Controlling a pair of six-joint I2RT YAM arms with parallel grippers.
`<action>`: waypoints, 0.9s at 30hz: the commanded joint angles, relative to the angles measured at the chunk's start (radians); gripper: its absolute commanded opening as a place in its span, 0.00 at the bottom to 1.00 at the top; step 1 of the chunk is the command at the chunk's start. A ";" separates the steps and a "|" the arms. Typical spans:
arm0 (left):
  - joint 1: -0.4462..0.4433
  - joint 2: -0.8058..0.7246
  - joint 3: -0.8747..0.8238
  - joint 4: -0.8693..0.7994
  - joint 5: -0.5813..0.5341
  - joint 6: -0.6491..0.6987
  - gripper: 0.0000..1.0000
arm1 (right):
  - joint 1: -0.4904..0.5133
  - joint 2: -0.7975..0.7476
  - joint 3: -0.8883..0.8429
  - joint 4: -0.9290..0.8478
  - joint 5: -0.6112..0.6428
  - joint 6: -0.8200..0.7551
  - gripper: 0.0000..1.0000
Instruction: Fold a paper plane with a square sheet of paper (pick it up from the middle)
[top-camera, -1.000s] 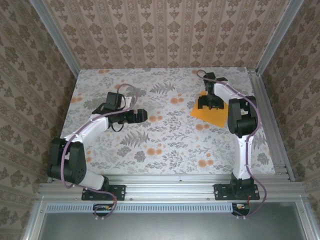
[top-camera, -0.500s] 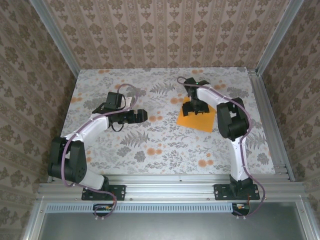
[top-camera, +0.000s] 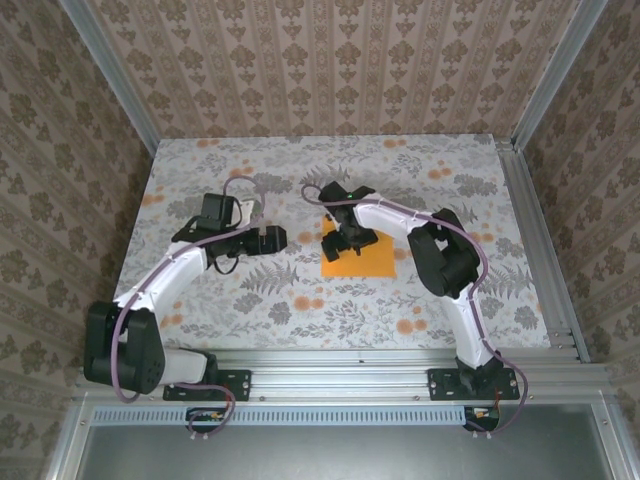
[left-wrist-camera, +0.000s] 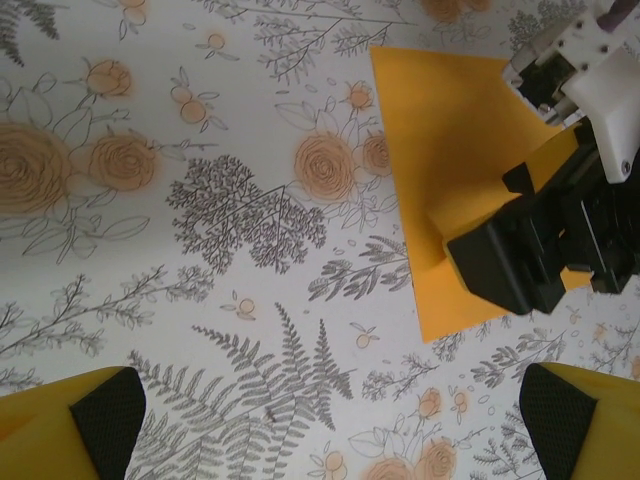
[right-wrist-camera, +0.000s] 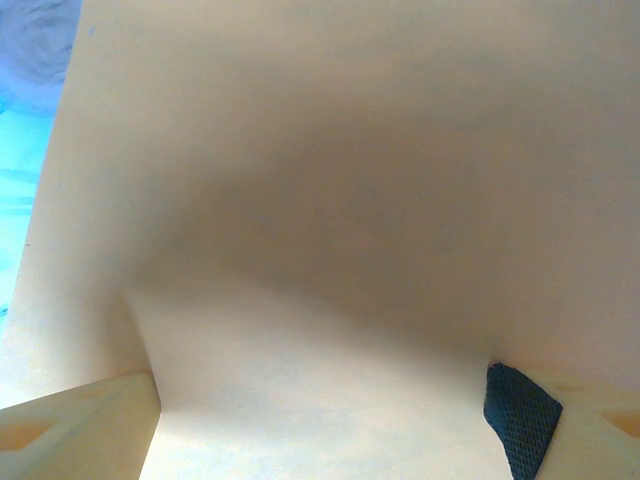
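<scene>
Orange sheet (top-camera: 366, 261) lies near the middle of the table (top-camera: 250, 300), a bit right of centre. Right tool (top-camera: 340, 240) is down on its far-left part, jaws wide apart, tips on the paper. The paper humps up slightly beside the tool; can't tell if any of it is pinched. Left tool (top-camera: 272, 238) hovers just left of the sheet, not touching it, jaws wide apart and holding nothing.

Left tool (top-camera: 280, 237) hovers wide open, right tool (top-camera: 337, 246) tilts downward, fingers spread.
</scene>
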 joint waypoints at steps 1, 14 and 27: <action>0.006 -0.029 -0.017 -0.035 -0.007 -0.019 1.00 | 0.035 -0.023 -0.039 0.008 -0.028 -0.050 0.90; 0.008 -0.016 -0.018 -0.022 0.025 -0.038 1.00 | 0.036 -0.184 -0.117 0.023 0.072 0.331 0.93; 0.007 0.029 0.001 -0.017 0.065 -0.035 1.00 | 0.037 -0.088 -0.101 0.058 0.176 0.456 0.96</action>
